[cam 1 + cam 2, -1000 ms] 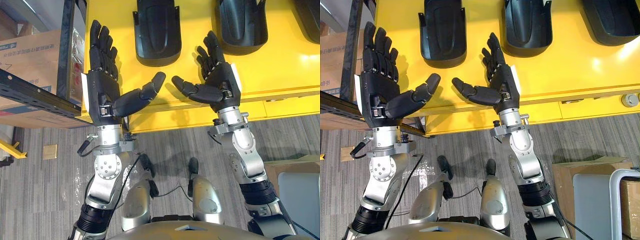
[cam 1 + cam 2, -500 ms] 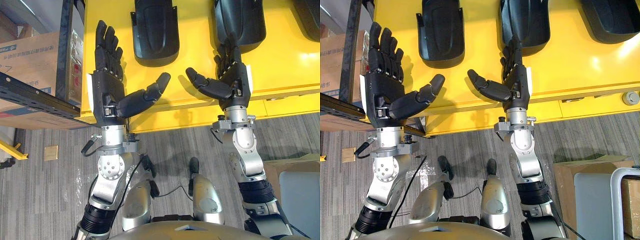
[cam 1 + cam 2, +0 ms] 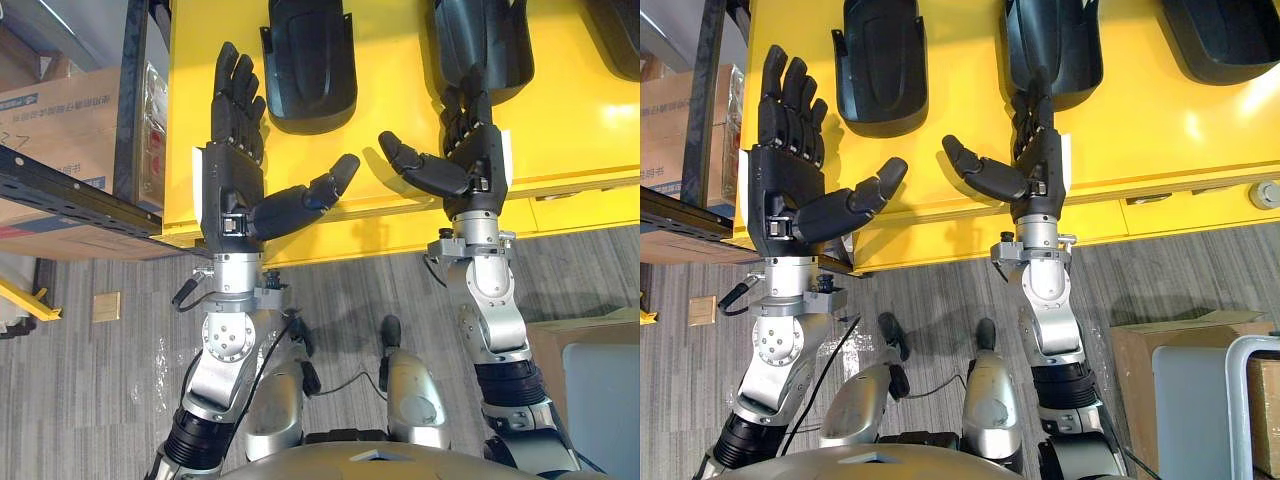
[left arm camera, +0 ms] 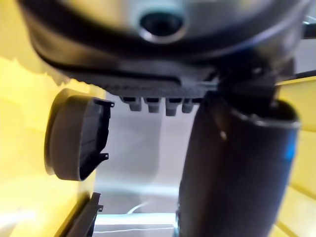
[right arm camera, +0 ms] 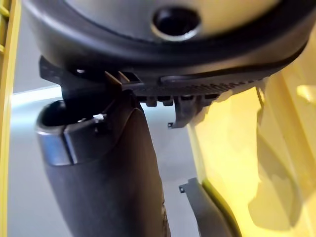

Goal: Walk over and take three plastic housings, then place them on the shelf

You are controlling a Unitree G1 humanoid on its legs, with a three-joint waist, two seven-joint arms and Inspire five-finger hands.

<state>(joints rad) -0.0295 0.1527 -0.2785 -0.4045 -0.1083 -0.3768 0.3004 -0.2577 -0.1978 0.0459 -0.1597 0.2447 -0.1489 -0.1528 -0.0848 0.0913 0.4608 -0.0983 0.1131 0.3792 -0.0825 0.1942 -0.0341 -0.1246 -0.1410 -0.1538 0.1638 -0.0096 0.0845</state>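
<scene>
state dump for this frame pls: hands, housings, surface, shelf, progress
left hand: open, empty, raised over the table's near edge, to the left of the left housing
right hand: open, empty, fingers at the near end of the middle housing; contact unclear
housings: three black ones on the yellow table; right housing cut off by the view's edge
shelf: dark metal rack at the robot's left, cardboard box behind its beam
progress: no housing picked up yet

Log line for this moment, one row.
left hand: open, over yellow table | right hand: open, at middle housing | held: nothing
</scene>
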